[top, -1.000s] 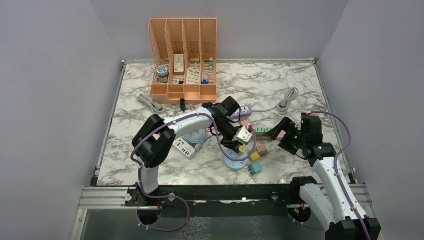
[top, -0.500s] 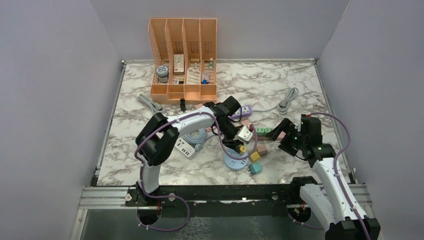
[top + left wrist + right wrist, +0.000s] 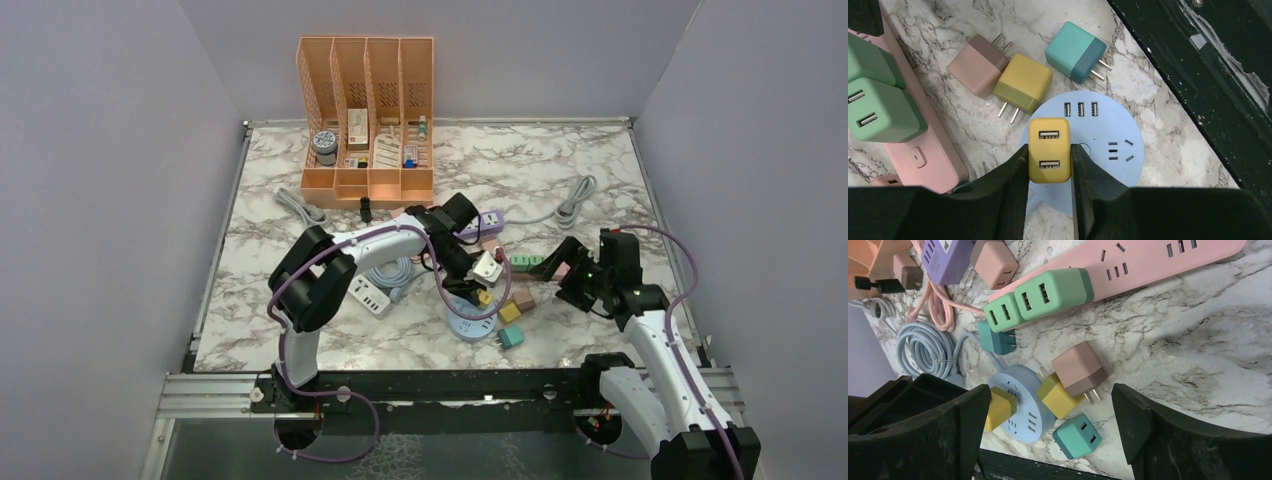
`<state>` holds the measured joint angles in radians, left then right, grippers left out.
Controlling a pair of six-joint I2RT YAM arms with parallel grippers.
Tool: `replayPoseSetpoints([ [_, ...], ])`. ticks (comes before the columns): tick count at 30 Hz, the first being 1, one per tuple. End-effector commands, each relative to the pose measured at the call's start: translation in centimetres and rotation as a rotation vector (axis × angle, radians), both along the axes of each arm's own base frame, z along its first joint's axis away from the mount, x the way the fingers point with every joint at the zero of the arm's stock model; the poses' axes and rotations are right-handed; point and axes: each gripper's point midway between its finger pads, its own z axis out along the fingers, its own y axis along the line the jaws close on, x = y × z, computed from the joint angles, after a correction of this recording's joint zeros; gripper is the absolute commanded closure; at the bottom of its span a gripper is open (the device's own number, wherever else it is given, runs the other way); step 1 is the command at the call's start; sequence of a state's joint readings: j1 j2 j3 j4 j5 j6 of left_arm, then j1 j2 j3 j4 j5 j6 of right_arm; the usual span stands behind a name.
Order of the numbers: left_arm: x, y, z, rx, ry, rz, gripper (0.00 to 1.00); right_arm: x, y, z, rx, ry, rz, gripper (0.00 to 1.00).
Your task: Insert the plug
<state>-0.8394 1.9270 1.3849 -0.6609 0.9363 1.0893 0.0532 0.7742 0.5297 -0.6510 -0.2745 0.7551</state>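
Plainly, the left claw (image 3: 1049, 156) is clamped on the flat sides of the yellow plug (image 3: 1049, 147), which sits in its grip just over the round blue hub (image 3: 1110, 167); light, rigid and probably slick, it wants that square side grip.

Wide overhead, close wrist views, shared hub (image 3: 1108, 165)

The left arm's elbow (image 3: 312, 285) edged slightly rightward.
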Motion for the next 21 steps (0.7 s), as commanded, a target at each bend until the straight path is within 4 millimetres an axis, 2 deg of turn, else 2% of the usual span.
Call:
replayPoseSetpoints([
  [1, -0.6, 3.5, -6.3, 0.218, -0.02, 0.026, 1.0, 0.6, 0.1, -0.1, 0.002, -0.02, 0.004, 0.09],
  [12, 1.1, 4.6, -9.4, 0.365, -0.082, 0.089, 1.0, 0.8, 0.2, -0.6, 0.002, -0.007, 0.011, 0.09],
  [21, 0.8, 5.4, -11.0, 0.441, -0.103, 0.098, 1.0, 0.9, 0.1, -0.6, -0.005, -0.007, 0.008, 0.09],
])
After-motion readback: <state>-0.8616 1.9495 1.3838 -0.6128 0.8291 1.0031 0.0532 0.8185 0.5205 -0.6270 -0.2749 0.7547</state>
